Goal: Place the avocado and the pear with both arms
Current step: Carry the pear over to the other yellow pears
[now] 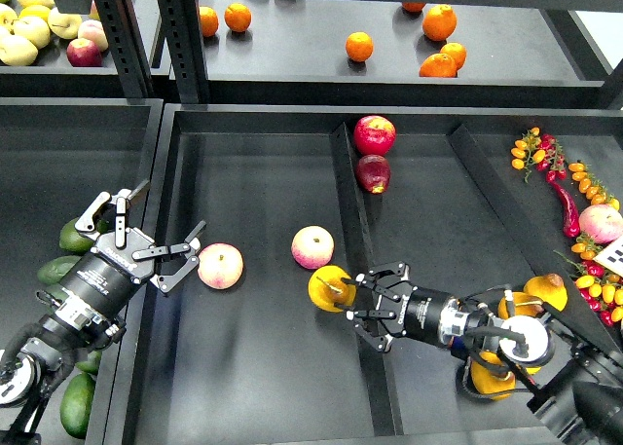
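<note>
The pear (327, 287) is yellow-orange with a short stem. My right gripper (352, 292) is shut on it and holds it over the middle tray, just left of the divider and just in front of a pink-cream fruit (312, 247). My left gripper (146, 233) is open and empty at the left rim of the middle tray, its fingers next to another pink-cream fruit (220, 266). Dark green avocados (74, 237) lie in the left tray under and beside my left arm; one more avocado (78, 404) lies lower down.
Two red apples (374, 134) lie at the far end of the divider. More pears (545, 290) lie at the lower right, partly behind my right arm. Small tomatoes and a red pepper (567, 209) fill the right tray. Oranges (358, 46) are on the upper shelf.
</note>
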Robot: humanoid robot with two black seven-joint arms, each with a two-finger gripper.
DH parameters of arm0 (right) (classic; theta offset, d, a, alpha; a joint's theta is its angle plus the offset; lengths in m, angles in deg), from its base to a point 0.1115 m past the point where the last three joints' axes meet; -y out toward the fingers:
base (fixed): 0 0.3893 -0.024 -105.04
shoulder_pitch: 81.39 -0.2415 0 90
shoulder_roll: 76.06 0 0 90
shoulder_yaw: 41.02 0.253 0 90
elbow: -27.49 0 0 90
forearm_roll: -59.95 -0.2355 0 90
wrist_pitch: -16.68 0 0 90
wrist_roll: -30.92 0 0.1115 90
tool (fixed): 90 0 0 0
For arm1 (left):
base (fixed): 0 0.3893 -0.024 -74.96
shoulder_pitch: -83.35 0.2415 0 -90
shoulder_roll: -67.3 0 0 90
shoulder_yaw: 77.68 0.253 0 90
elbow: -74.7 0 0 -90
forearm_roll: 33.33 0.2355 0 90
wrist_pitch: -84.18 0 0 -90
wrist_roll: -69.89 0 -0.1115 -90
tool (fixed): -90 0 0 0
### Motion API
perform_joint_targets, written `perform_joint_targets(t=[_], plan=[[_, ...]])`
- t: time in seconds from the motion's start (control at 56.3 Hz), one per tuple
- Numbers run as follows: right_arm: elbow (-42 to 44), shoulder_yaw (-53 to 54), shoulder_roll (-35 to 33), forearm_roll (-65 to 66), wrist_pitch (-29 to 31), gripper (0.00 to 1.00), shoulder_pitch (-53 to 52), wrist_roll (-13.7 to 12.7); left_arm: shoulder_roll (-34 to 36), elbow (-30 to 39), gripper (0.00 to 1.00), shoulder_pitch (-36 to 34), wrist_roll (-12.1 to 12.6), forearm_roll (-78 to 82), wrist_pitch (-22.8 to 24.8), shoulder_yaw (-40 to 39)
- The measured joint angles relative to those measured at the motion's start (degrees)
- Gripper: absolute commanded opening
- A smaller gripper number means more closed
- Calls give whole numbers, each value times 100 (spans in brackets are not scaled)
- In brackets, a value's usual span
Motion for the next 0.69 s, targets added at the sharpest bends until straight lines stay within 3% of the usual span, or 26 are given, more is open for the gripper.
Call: perform_joint_targets(t=[0.408,0.693], plan=[[-300,-19,-1024,-307,119,36,290,0,0,0,99,-3,0,0,0,10],[-295,-110,-1171,-118,389,36,1024,-2,0,-17,99,0,0,0,0,8]])
